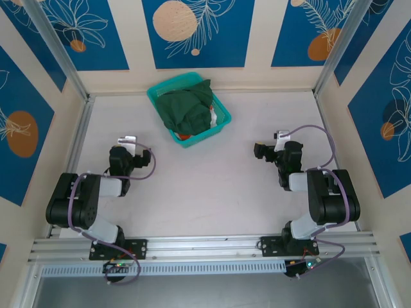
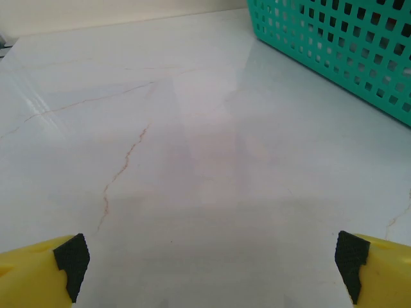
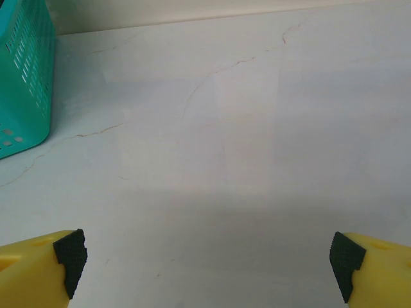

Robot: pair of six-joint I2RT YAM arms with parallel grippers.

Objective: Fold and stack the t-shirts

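Dark green t-shirt (image 1: 187, 106): crumpled in a heap, filling the teal basket (image 1: 156, 97) and rising above its rim.
Orange cloth (image 1: 184, 135): a sliver under the green, at 6 o'clock in the basket.
White cloth (image 1: 212, 118): a small patch at 4 o'clock in the basket.
Basket: on the table (image 1: 212, 179) towards 12 o'clock, turned askew.
Left gripper (image 1: 128, 142): at 8 o'clock from the basket and apart from it. Its jaws are spread wide over bare tabletop, and the wrist view has the mesh wall (image 2: 347, 45) at 1 o'clock.
Right gripper (image 1: 263, 151): at 4 o'clock from the basket, jaws spread wide and nothing between them. The basket corner (image 3: 22, 83) is at 10 o'clock in its wrist view.
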